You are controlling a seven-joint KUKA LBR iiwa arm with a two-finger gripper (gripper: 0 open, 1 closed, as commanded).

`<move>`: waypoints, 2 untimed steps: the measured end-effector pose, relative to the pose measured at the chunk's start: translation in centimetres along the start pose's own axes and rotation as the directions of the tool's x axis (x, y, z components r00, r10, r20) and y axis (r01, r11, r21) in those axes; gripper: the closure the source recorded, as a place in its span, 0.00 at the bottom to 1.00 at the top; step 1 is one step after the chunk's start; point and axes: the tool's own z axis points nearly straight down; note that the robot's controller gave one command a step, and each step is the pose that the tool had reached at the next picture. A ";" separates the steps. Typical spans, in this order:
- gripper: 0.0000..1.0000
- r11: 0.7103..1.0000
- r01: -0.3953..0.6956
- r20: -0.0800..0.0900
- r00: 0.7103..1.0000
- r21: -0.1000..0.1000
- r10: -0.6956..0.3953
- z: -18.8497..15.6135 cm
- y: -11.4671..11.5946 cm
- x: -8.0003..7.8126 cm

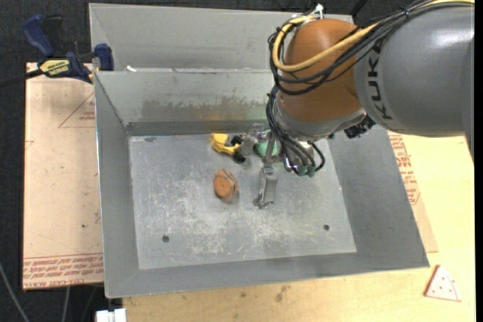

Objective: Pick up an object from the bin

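Low over bin (189, 237), mid-floor: pincer (263, 192), just beside brown rounded lump (225, 185). Cannot tell whether released or clenched; no grasp visible. Likely target by nearness: brown rounded lump, lying free near centre, clear of walls. For clean pick: open wide beforehand, centre over lump, straddle narrow side, descend until nearly touching floor, close gently, lift straight up, avoid scraping metal. Count: one brown lump; one yellow-and-black piece (223, 144) by back wall, apart from lump

Grey arm (430, 79) lettered KUKA, orange wrist cover (321, 60), yellow and black cables (280, 45), slim metal claw (265, 196)
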 end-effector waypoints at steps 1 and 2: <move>0.00 1.000 -0.002 0.008 1.000 -0.001 0.002 -0.5 0.0 -0.1; 0.00 0.999 -0.033 0.017 0.999 -0.001 0.033 3.9 1.6 -2.4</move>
